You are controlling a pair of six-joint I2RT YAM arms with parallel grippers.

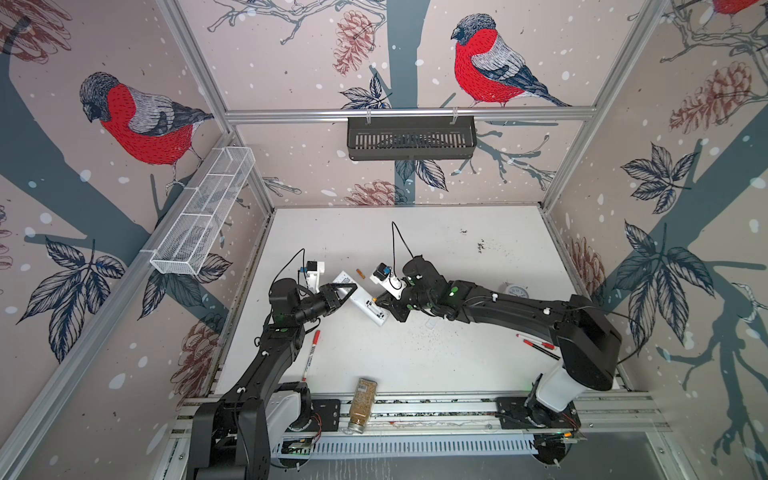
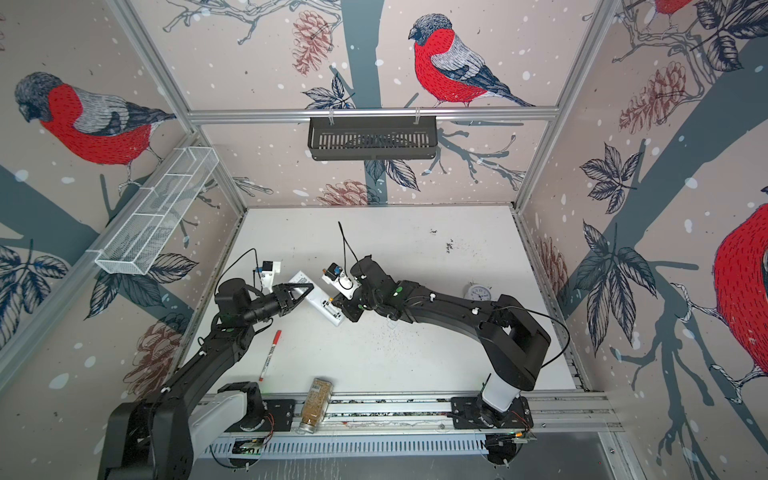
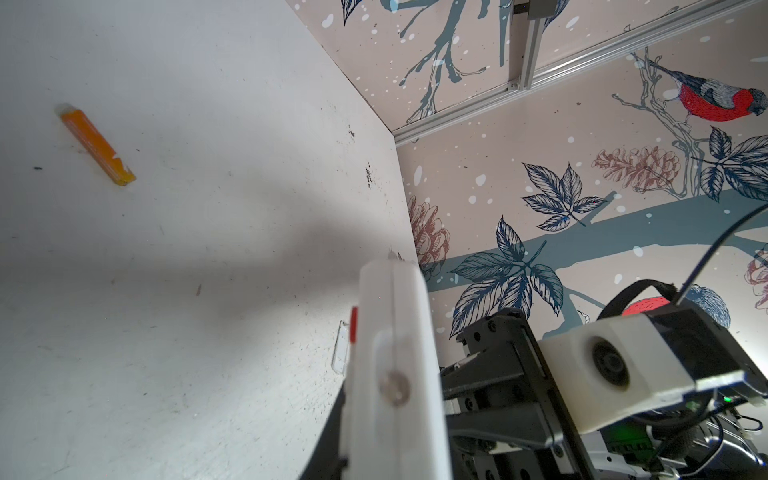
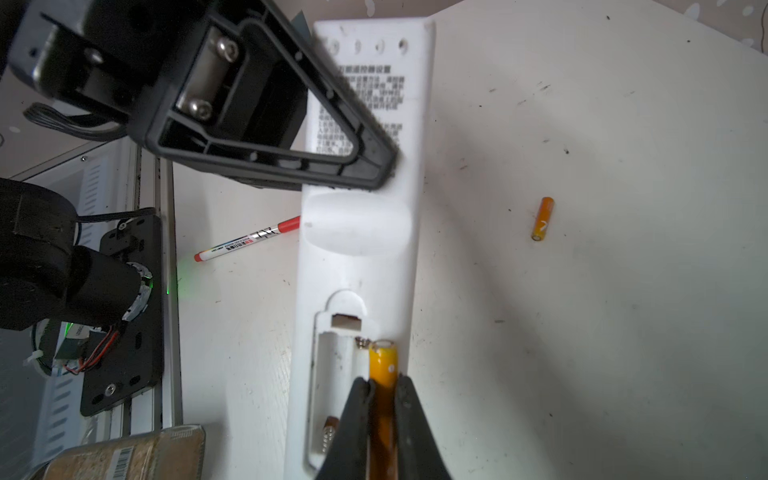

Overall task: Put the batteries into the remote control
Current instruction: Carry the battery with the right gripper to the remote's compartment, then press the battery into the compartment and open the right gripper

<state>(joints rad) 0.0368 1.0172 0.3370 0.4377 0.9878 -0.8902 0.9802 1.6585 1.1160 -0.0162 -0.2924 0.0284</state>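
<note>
- So far no cell is seated: the remote control (image 4: 357, 232) lies back-up between the arms, its compartment (image 4: 332, 374) open
- Steadying it, the left gripper (image 1: 350, 289) pinches its upper half
- Over one slot, the right gripper (image 4: 383, 384) pinches one battery (image 4: 383, 359), seemingly not yet pressed home
- Nearby the second battery (image 4: 542, 219) lies loose, untouched

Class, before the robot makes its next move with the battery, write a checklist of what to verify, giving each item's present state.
1. Remote control clamped back-up in left pincer: ok.
2. Battery compartment uncovered: ok.
3. Right pincer shut on first battery: ok.
4. First battery fully seated in its slot: cannot tell; the pincer hides most of it.
5. Neighbouring slot free: ok.
6. Second battery lying free on the table: ok.
</note>
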